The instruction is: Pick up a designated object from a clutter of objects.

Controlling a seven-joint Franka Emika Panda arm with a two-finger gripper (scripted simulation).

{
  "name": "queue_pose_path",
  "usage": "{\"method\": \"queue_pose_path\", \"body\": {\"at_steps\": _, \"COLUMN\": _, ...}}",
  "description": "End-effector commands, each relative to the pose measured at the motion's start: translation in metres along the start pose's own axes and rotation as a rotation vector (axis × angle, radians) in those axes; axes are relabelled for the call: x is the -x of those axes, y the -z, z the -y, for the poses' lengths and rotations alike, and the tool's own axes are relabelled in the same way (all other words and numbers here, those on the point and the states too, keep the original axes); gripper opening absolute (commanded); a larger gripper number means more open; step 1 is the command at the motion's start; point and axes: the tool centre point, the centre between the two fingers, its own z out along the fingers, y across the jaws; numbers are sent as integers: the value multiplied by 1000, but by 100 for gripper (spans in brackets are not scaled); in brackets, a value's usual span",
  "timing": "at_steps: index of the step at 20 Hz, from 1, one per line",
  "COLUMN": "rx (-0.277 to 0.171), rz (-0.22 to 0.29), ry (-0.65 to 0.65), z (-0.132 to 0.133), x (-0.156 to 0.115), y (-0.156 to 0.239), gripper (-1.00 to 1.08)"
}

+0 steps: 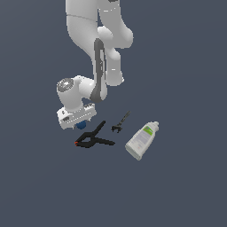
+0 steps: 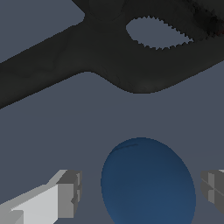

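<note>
The designated object, a small dark-blue ball, lies on the grey floor between my two fingers. A gap shows on each side of it, so my gripper is open and not touching it. In the exterior view the gripper is low over the ball, which peeks out under the white hand. The rest of the clutter of objects lies close by. A black spring clamp with an orange tip sits just beside the ball, and its handles fill the wrist view beyond the ball.
A small dark wrench lies to the exterior view's right of the clamp. Further right lies a white bottle with a greenish label, on its side. The arm's white links rise above the hand.
</note>
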Motion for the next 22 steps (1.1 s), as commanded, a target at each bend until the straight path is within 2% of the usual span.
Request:
{"method": "queue_pose_path", "body": {"at_steps": 1, "rx": 1, "rz": -1, "ry": 1, "z": 0, "x": 0, "y": -4, "gripper": 100}}
{"method": "queue_pose_path", "body": {"at_steps": 2, "rx": 1, "rz": -1, "ry": 1, "z": 0, "x": 0, "y": -4, "gripper": 100}}
{"method": "queue_pose_path", "body": {"at_steps": 3, "rx": 1, "rz": -1, "ry": 1, "z": 0, "x": 0, "y": -4, "gripper": -100}}
{"method": "queue_pose_path", "body": {"at_steps": 15, "rx": 2, "rz": -2, "ry": 0, "z": -1, "x": 0, "y": -2, "gripper": -100}}
{"method": "queue_pose_path", "body": {"at_steps": 22, "rx": 2, "rz": -2, "ry": 0, "z": 5, "x": -2, "y": 14, "gripper": -100}}
